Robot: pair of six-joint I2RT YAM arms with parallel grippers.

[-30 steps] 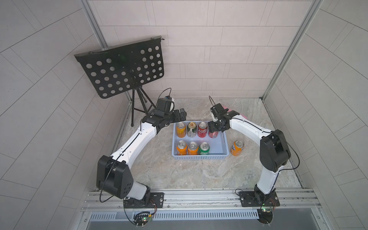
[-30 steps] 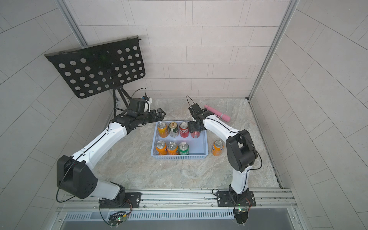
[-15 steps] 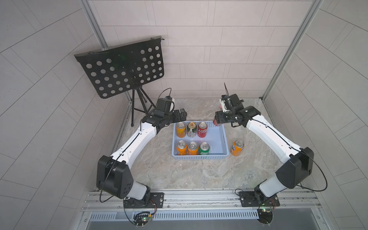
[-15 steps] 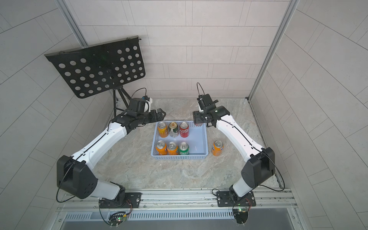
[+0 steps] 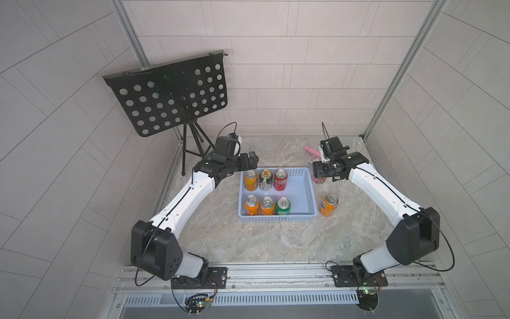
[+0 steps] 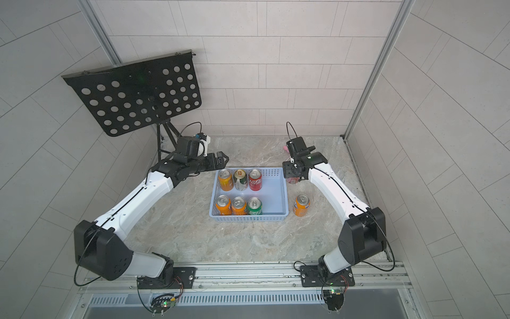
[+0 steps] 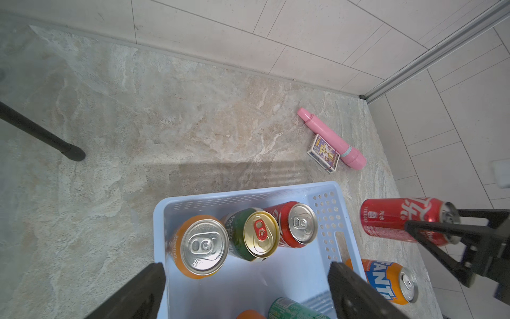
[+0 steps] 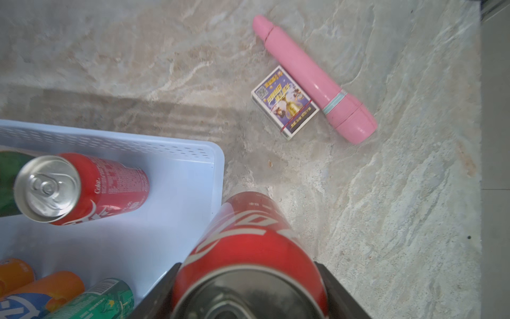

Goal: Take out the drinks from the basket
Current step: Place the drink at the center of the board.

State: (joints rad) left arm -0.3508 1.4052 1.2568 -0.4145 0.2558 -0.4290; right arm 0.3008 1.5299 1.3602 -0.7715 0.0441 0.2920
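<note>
The right tool (image 8: pixel 248 287) was clamped across the sides of a red cola can (image 8: pixel 248 234), near its top: probably stiff, slick, and weighty if full. Just beside it was a corner of the blue basket (image 8: pixel 218 157). Farther off, six cans (image 5: pixel 266 205) stood inside, toward the left tool (image 7: pixel 245 290), whose jaws were apart.

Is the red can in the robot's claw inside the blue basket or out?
Out. The right gripper holds the red can just past the basket rim.
</note>
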